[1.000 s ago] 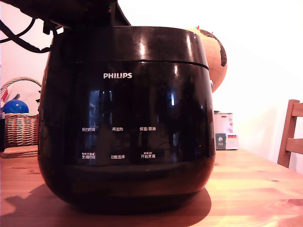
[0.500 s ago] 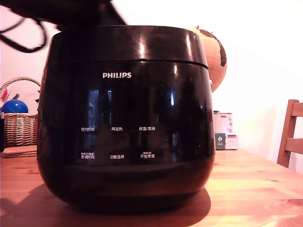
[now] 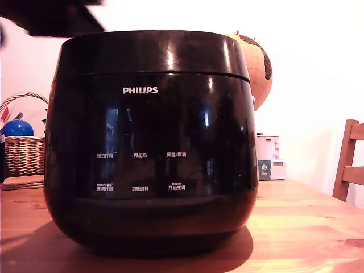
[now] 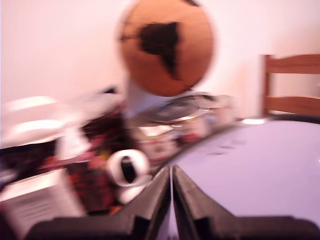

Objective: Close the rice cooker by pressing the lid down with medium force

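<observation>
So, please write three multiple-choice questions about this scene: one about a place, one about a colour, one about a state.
1. In the exterior view, where is the orange globe?
A. Behind the cooker, toward the view's right
B. In the basket
C. On the chair

2. What colour is the ball in the woven wicker basket?
A. Red
B. Blue
C. Green

3. How is the glossy black domed lid of the glossy black rounded rice cooker?
A. Standing open
B. Removed
C. Down on the body

Answers: 1 A, it shows past the cooker's upper right edge. 2 B, a blue sphere sits there. 3 C, only a thin seam separates them.
</observation>
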### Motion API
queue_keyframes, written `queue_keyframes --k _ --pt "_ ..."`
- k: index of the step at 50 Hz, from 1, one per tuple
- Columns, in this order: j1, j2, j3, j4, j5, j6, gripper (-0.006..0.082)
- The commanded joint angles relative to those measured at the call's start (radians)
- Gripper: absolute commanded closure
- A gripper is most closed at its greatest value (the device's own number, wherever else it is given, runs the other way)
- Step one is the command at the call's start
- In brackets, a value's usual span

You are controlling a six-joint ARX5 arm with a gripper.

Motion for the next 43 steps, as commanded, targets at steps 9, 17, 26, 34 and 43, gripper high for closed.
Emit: queue_keyframes --k 9,17,26,34,43 --pt "0.123 -0.103 -0.024 -0.067 -0.003 0.007 0.0791" --pt "0.214 -0.167 -0.024 -0.106 -0.003 0.030 0.0791" --pt "0.319 -0.225 -0.024 -0.146 -0.002 0.030 0.0791" --pt "0.403 -0.258 -0.024 -0.179 -0.002 0.030 0.0791" --pt "0.465 -0.282 -0.024 -0.191 0.001 0.029 0.0791"
